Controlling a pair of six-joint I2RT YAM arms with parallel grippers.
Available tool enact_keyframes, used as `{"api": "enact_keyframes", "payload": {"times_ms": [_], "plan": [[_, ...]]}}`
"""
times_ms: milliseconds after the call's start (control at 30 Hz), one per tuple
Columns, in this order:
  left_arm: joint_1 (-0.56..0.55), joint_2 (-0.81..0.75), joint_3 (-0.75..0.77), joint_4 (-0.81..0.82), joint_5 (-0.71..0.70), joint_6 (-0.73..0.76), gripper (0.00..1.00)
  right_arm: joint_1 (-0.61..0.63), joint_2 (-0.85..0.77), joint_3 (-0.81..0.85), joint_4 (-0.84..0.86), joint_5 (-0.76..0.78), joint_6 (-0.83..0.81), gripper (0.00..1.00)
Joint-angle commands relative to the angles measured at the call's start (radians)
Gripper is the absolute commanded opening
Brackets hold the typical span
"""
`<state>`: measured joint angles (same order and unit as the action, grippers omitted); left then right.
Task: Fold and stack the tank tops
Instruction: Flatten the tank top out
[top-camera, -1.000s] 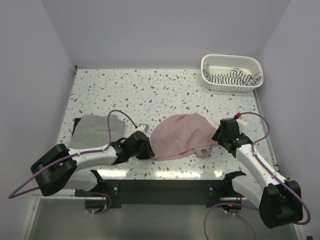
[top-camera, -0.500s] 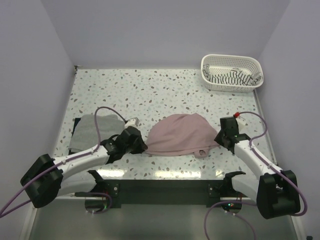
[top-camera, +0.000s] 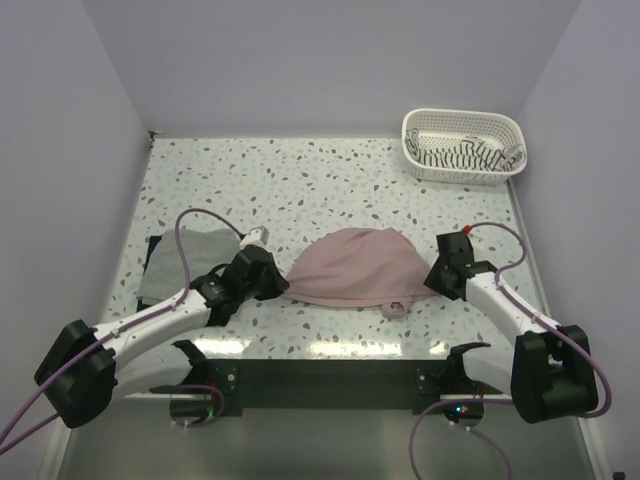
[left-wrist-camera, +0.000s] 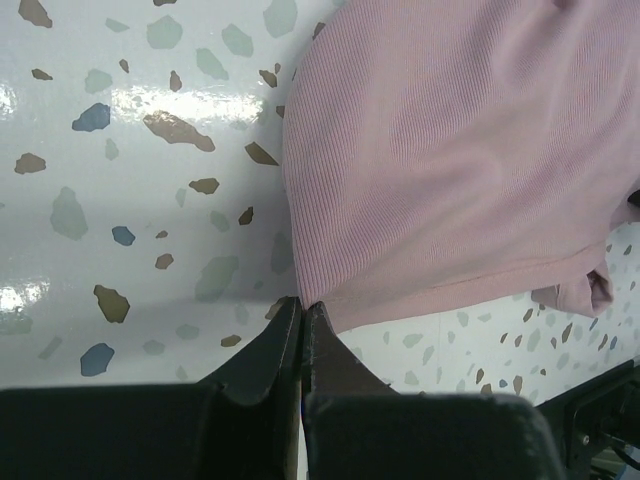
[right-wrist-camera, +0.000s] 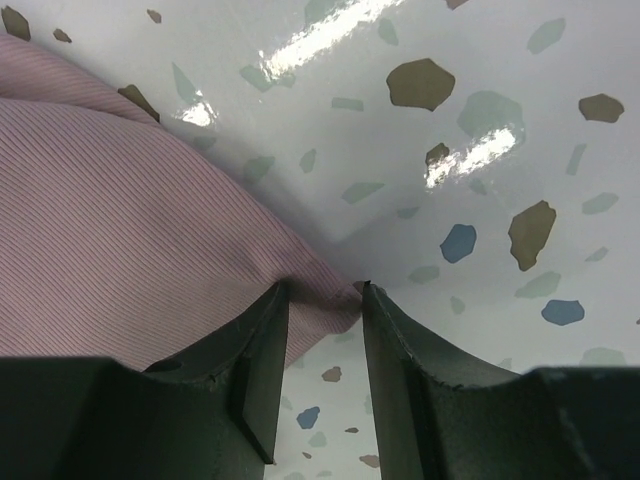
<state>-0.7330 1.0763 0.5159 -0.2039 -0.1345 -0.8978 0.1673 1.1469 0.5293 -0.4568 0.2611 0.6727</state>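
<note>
Pink tank top: light, limp ribbed cloth, likely to sag. Left gripper is pinched tight on its left hem corner; right gripper is closing on the right edge.

Top view, 12 o'clock pointing away from the arm bases. On the table, the spread tank top lies near the centre. At 9 o'clock, well apart from it, the upper folded tank top lies on the lower folded tank top, whose edge shows at the stack's 9 o'clock side. At 2 o'clock, in the far corner, the basket contains the fourth tank top. The left gripper pinches the spread tank top's 8 o'clock corner, and the right gripper is closing on its 3 o'clock corner.
</note>
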Motion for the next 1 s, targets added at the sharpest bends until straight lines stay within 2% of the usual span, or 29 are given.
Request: {"api": "enact_keyframes", "payload": {"times_ms": [0,233,267,300,367,500,567,700,967], "plan": [[0.009,-0.026,0.036,-0.003,-0.010,0.017,0.00,-0.005,0.008,0.003,-0.008,-0.074,0.004,0.39],[0.014,-0.041,0.047,-0.015,-0.011,0.019,0.00,-0.002,0.034,-0.028,-0.002,-0.086,0.036,0.38],[0.014,-0.044,0.046,-0.015,-0.011,0.017,0.00,-0.002,0.045,-0.038,0.009,-0.086,0.036,0.34],[0.014,-0.052,0.047,-0.012,-0.016,0.016,0.00,-0.002,0.057,-0.037,0.020,-0.089,0.039,0.18],[0.018,-0.055,0.056,-0.015,-0.016,0.014,0.00,0.000,0.076,-0.017,0.018,-0.085,0.034,0.03],[0.030,-0.062,0.145,-0.066,-0.045,0.033,0.00,0.000,0.015,0.064,-0.025,-0.091,0.030,0.00],[0.050,-0.068,0.194,-0.086,-0.060,0.057,0.00,-0.002,-0.024,0.183,-0.086,-0.092,0.022,0.00],[0.096,-0.069,0.402,-0.147,-0.092,0.097,0.00,0.000,-0.084,0.437,-0.155,-0.094,0.001,0.00],[0.144,-0.016,0.826,-0.212,-0.157,0.174,0.00,-0.011,-0.004,1.002,-0.240,-0.103,-0.033,0.00]]}}
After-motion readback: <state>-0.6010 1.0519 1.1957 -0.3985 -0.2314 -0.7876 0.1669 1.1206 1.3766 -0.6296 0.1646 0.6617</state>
